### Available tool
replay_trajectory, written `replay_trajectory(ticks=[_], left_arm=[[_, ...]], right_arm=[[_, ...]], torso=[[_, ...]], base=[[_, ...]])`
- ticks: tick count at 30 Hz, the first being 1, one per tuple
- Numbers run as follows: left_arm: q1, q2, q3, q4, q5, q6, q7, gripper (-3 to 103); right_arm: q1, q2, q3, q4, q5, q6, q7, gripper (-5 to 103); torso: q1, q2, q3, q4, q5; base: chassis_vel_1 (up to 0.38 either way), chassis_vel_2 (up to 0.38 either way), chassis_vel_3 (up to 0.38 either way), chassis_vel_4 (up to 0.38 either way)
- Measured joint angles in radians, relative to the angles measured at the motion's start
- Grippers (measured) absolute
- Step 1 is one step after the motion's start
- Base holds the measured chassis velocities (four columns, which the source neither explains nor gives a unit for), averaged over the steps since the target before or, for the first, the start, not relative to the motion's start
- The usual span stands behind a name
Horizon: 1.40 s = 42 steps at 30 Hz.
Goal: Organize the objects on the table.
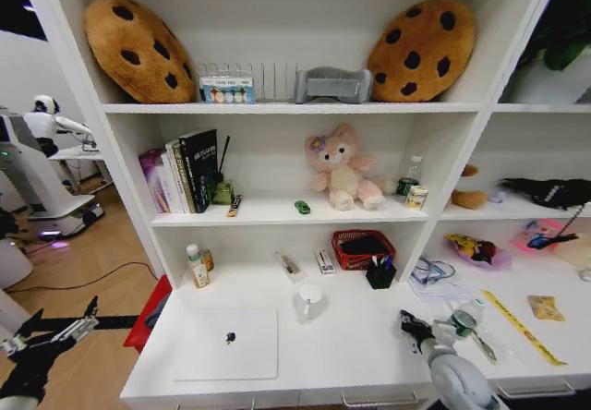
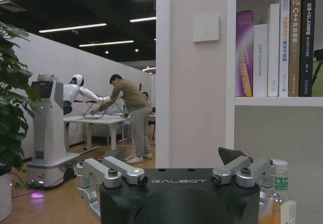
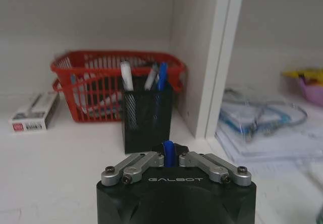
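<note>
Blue pen [image 3: 168, 153] pinched upright in the right gripper [image 3: 168, 159], jaws closed on it. Black pen cup [image 3: 147, 114] sits just ahead of that gripper on the white desk [image 1: 360, 336], holding other pens; red basket [image 3: 96, 85] right behind the cup. White mug [image 1: 310, 302] and silver laptop [image 1: 226, 343] off to its left. Left gripper [image 1: 55, 329] parked off the desk's left end, fingers spread open.

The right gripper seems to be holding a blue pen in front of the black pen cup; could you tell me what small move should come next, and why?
Probably ease the right gripper forward and up toward the black pen cup. It is shut on a blue pen, the cup stands just ahead beside the red basket, and the pen tip sits below the cup's rim.
</note>
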<state>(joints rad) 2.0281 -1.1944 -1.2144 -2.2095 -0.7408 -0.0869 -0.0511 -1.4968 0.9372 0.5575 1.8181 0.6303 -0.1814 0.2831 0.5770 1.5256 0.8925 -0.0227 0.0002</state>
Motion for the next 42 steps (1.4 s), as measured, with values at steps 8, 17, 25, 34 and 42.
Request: replay_trajectory(ticks=[8, 17, 25, 34, 42], left_arm=[[0.000, 0.000, 0.000, 0.000, 0.000, 0.000, 0.000, 100], [0.000, 0.000, 0.000, 0.000, 0.000, 0.000, 0.000, 100], [0.000, 0.000, 0.000, 0.000, 0.000, 0.000, 0.000, 100], [0.000, 0.000, 0.000, 0.000, 0.000, 0.000, 0.000, 100], [0.000, 0.000, 0.000, 0.000, 0.000, 0.000, 0.000, 100]], right_arm=[[0.137, 0.013, -0.042, -0.037, -0.231, 0.227, -0.079, 8], [0.382, 0.018, -0.119, -0.266, -0.442, 0.403, -0.145, 8], [0.563, 0.031, -0.224, -0.452, -0.462, 0.472, -0.163, 8], [0.668, 0.076, -0.287, -0.602, -0.478, 0.512, -0.182, 8], [0.708, 0.100, -0.303, -0.666, -0.476, 0.535, -0.192, 7]], torso=[[0.000, 0.000, 0.000, 0.0001, -0.0001], [0.000, 0.000, 0.000, 0.0001, 0.0001], [0.000, 0.000, 0.000, 0.0000, 0.0000], [0.000, 0.000, 0.000, 0.0002, -0.0002], [0.000, 0.000, 0.000, 0.0002, -0.0003]], base=[[0.000, 0.000, 0.000, 0.000], [0.000, 0.000, 0.000, 0.000], [0.000, 0.000, 0.000, 0.000], [0.000, 0.000, 0.000, 0.000], [0.000, 0.000, 0.000, 0.000]])
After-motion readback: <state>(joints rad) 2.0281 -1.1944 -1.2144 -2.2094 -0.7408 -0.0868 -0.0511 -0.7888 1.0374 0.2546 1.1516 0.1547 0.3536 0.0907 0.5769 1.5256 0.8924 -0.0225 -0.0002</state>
